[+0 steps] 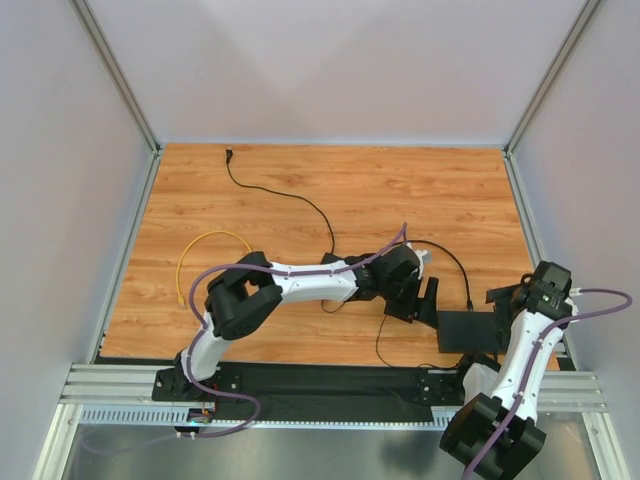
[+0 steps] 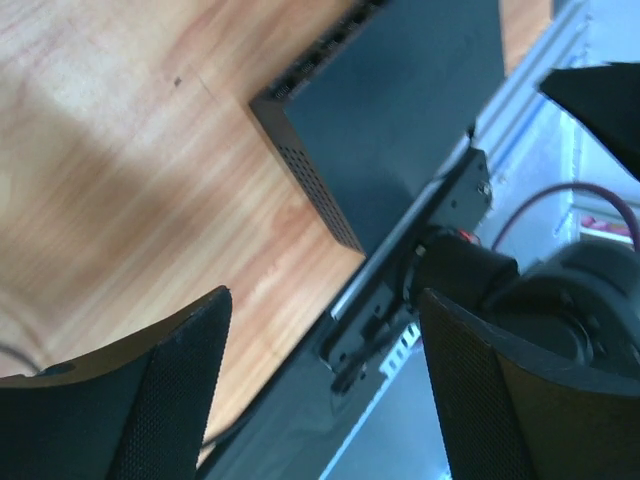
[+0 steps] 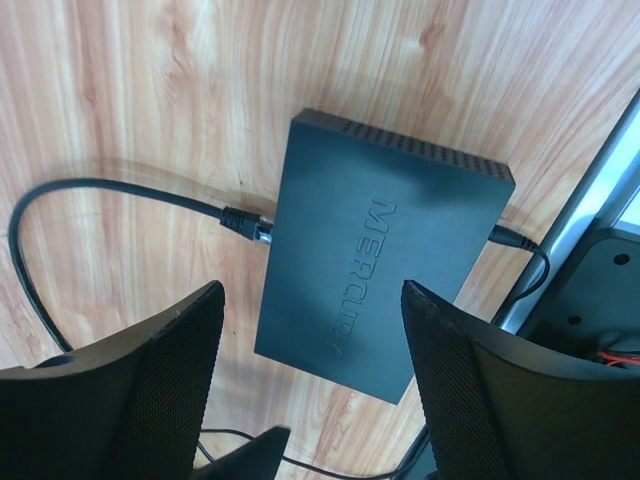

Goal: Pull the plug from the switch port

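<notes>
- While the switch (image 3: 380, 250) lay flat on the worktop (image 1: 300, 190) near its front right edge, the plug (image 3: 245, 222) sat in a side port, its cable (image 3: 100, 184) curving away.
- The left gripper (image 2: 320, 390) hung spread and empty just beside the switch.
- The right gripper (image 3: 310, 390) hovered spread above it, holding nothing.
</notes>
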Controlling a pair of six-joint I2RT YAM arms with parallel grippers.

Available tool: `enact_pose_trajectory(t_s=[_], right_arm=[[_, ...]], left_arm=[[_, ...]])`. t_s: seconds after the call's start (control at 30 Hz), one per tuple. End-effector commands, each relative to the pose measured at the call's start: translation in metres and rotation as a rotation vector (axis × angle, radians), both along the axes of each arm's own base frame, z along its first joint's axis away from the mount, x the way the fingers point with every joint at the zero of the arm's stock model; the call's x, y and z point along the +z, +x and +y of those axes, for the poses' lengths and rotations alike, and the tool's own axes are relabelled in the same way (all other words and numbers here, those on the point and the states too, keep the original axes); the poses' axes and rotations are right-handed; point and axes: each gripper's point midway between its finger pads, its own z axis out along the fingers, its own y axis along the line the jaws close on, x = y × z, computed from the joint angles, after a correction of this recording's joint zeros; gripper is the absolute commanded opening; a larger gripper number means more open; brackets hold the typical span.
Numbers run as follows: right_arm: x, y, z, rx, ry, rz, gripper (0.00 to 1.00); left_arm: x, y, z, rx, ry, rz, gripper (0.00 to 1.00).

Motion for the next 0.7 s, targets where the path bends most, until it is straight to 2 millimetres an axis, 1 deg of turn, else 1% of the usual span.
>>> enact_pose_trajectory(t_s=[0.0, 0.07, 0.13, 0.17, 0.2, 0.23, 0.27, 0.3, 0.37, 0.4, 0.5, 0.53, 0.67], right_arm=[[0.026, 0.016, -0.029, -0.041, -0.124, -0.055, 0.73], [0.027, 0.017, -0.035, -0.054, -0.135, -0.035, 0.73], [0.022, 0.015, -0.04, -0.075, -0.146, -0.008, 0.64], [0.017, 0.014, -0.042, -0.089, -0.147, 0.002, 0.58], [0.015, 0.013, -0.043, -0.099, -0.148, 0.009, 0.5], [0.012, 0.012, -0.044, -0.109, -0.146, 0.024, 0.48], [0.009, 0.011, -0.045, -0.122, -0.145, 0.031, 0.46], [0.005, 0.009, -0.048, -0.136, -0.156, 0.044, 0.42], [0.001, 0.006, -0.053, -0.162, -0.171, 0.06, 0.39], [-0.003, 0.005, -0.055, -0.169, -0.177, 0.066, 0.35], [-0.013, 0.004, -0.061, -0.189, -0.175, 0.075, 0.3], [-0.018, 0.003, -0.062, -0.196, -0.164, 0.086, 0.29], [-0.027, 0.005, -0.067, -0.189, -0.156, 0.107, 0.29]], left_arm=[[0.003, 0.0, -0.02, 0.036, 0.013, 0.041, 0.82], [-0.001, 0.005, -0.029, 0.043, 0.012, 0.037, 0.78], [-0.004, 0.009, -0.034, 0.064, 0.017, 0.035, 0.75], [-0.01, 0.009, -0.035, 0.067, 0.027, 0.04, 0.72], [-0.011, 0.009, -0.037, 0.065, 0.027, 0.042, 0.71], [-0.011, 0.008, -0.039, 0.059, 0.026, 0.043, 0.71], [-0.017, 0.007, -0.037, 0.059, 0.044, 0.046, 0.69], [-0.018, 0.007, -0.038, 0.058, 0.044, 0.045, 0.65], [-0.022, 0.006, -0.039, 0.054, 0.051, 0.04, 0.61], [-0.024, 0.005, -0.039, 0.055, 0.053, 0.038, 0.6], [-0.029, 0.004, -0.042, 0.035, 0.047, 0.034, 0.6], [-0.033, 0.006, -0.043, 0.038, 0.053, 0.034, 0.6], [-0.037, 0.005, -0.047, 0.035, 0.052, 0.044, 0.6]])
